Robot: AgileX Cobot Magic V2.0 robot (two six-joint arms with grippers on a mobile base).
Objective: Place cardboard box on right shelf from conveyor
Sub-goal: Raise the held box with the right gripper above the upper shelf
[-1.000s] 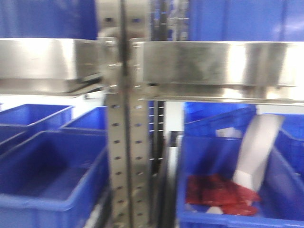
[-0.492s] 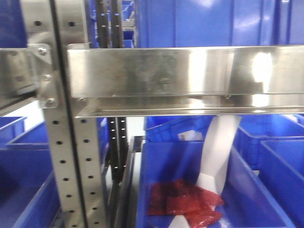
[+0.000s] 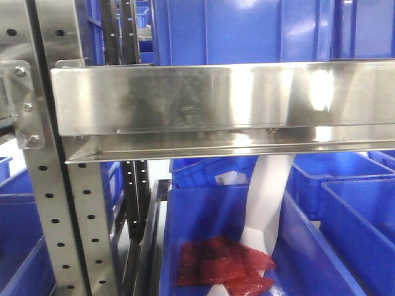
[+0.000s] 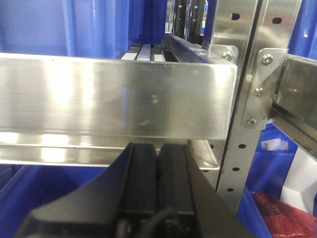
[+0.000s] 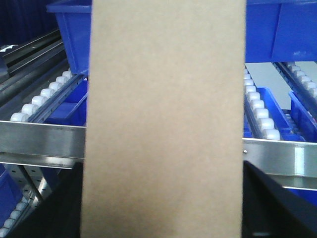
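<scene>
Right gripper (image 5: pixel 163 218): dark finger (image 5: pixel 280 208) shows low beside the box (image 5: pixel 163 114), another dark bit on the other side. The contact itself is hidden, but the box hangs upright in mid-air right before the wrist camera, so I judge it clamped on the box. The box is held end-up and narrow side forward, likely so it slips in over the rail. It is off the conveyor, which is nowhere in view, and not yet on the shelf (image 3: pixel 222 98).

Behind the box run white rollers (image 5: pixel 260 114), with the steel front rail crossing at about its mid-height. The lower end probably needs lifting before going in.

Left gripper (image 4: pixel 158 178): fingers pressed together, nothing between them. It hovers just before the left rail (image 4: pixel 114 94), beside the upright (image 4: pixel 237 124), well out of the way.

Below the shelf a bin (image 3: pixel 185 246) holds red bags (image 3: pixel 222 271) and a white sheet (image 3: pixel 268 197).
</scene>
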